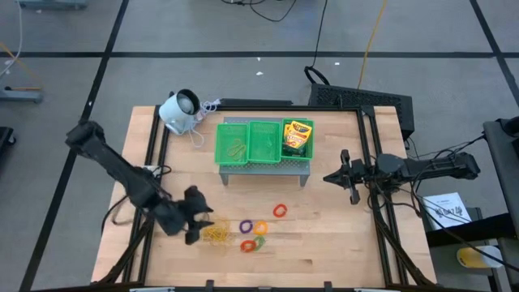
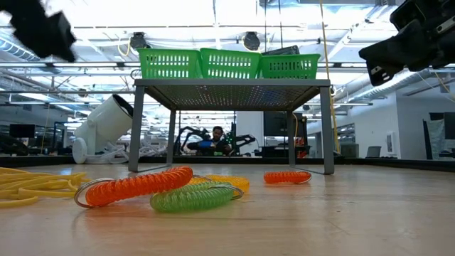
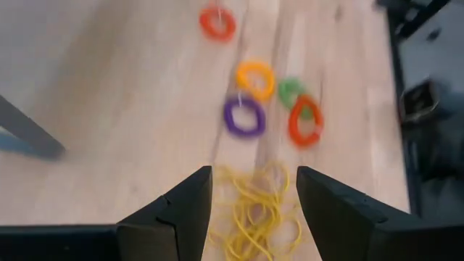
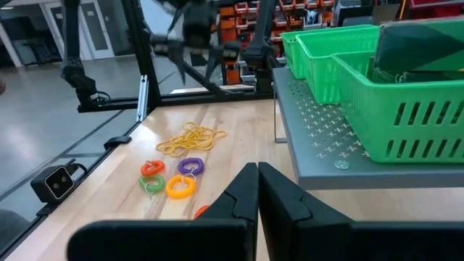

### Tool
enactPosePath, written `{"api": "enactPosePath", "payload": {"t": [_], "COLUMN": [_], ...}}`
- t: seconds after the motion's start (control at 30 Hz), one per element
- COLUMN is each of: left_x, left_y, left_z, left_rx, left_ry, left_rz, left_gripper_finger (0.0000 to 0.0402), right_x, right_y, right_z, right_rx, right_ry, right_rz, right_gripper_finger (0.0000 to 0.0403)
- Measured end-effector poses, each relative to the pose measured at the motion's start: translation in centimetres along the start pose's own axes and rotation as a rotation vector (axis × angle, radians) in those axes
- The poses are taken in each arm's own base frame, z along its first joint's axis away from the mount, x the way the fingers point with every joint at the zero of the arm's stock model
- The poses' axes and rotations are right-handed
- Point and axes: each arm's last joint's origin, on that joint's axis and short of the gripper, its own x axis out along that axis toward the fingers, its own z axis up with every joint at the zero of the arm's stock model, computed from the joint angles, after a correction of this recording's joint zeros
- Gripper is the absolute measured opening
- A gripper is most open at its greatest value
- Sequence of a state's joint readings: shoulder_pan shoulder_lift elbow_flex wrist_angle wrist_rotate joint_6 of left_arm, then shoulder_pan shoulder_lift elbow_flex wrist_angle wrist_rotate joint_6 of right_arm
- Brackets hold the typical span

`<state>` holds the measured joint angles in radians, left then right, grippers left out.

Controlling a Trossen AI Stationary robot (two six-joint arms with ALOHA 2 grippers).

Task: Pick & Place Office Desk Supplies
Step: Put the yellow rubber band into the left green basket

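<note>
Left hand (image 1: 199, 219): fingers spread, empty, poised above the rubber bands (image 1: 216, 234) near the table's (image 1: 340, 235) front edge; in the left wrist view the yellow tangle lies between the two fingertips.

Rings: purple ring (image 1: 246, 225), orange ring (image 1: 260, 228), red ring (image 1: 248, 244) with a green ring (image 1: 259, 242) touching it, clustered just beside the bands; another red ring (image 1: 280, 211) apart, nearer the grey stand (image 1: 268, 170).

Green tray (image 1: 263, 142): on the stand; crayon boxes (image 1: 298, 138) in its right compartment, a few bands in the left.

Right hand (image 1: 347, 176): fingers pressed together, empty, raised right of the stand.

White device (image 1: 180, 109): back-left corner.
</note>
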<state>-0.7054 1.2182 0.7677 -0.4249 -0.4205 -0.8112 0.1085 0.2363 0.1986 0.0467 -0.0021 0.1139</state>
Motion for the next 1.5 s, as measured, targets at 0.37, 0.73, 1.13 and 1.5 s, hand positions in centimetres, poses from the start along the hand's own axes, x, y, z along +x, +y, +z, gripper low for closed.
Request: {"api": "enactPosePath", "payload": {"t": [0.37, 0.73, 1.13, 1.5], "left_x": [6.4, 8.4, 8.4, 8.4], "left_y": [-1.9, -1.5, -1.5, -1.4], "left_z": [-3.6, -5.0, -5.0, -5.0], "left_rx": [-0.111, -0.123, -0.095, 0.037], "left_ry": [0.328, 0.374, 0.381, 0.370], "left_rz": [-0.072, 0.019, 0.014, 0.006], "left_gripper_finger": [0.0212, 0.0212, 0.0211, 0.0151], "right_x": [0.0, 0.0, 0.0, 0.0], "right_y": [0.0, 0.0, 0.0, 0.0], "right_z": [0.0, 0.0, 0.0, 0.0], "right_rx": [-0.003, -0.003, -0.003, -0.002], "right_ry": [0.000, -0.001, -0.001, -0.001], "right_rz": [0.000, 0.000, 0.000, -0.001], "right_gripper_finger": [0.0000, 0.0000, 0.0000, 0.0000]}}
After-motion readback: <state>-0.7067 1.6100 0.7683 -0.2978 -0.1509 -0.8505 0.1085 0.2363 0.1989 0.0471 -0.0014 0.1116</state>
